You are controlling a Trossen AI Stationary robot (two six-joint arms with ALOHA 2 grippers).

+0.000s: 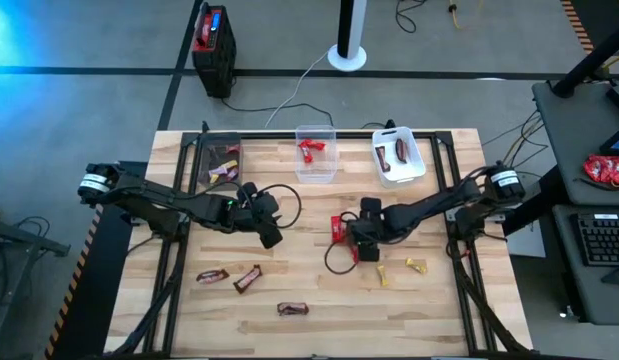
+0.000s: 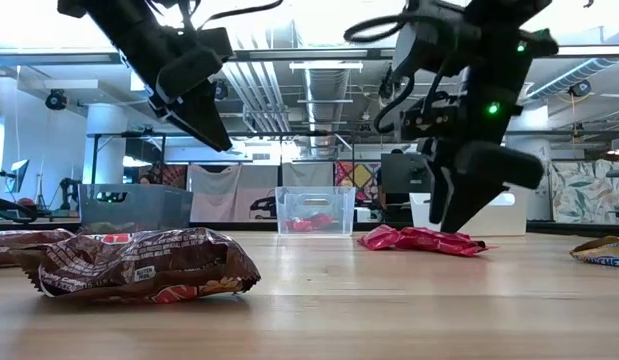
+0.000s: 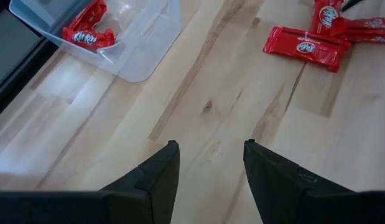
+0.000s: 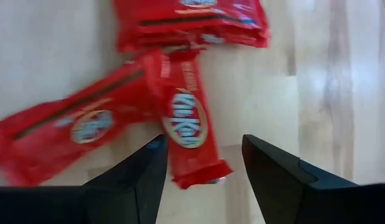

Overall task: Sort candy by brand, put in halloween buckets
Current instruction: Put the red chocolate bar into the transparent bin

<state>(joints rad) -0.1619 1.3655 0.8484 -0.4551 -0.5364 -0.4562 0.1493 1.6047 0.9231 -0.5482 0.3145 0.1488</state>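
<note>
Along the far edge of the desk point(image 1: 319, 335) your three buckets are partly filled: the dark grey bucket point(image 1: 221, 160) has a few small pieces, the clear bucket point(image 1: 315, 155) has red bars, and the white bucket point(image 1: 399, 157) holds a couple of dark brown bars. So you're maybe halfway by my guess, with plenty left out. There's a cluster of red bars point(image 1: 341, 228) mid-desk, three brown bars point(image 1: 249, 280) toward the near left, and a couple of yellow pieces point(image 1: 417, 266) near the right. Your right pincer point(image 4: 201, 171) sits low right over the red cluster, jaws about half open, with one red bar point(image 4: 186, 124) lined up between the fingers but not gripped yet as far as I can tell. Your left pincer point(image 3: 211, 165) hovers above bare wood between the clear bucket and the reds, also partly open and holding nothing. Looks like reds go next, then the browns and yellows.
</note>
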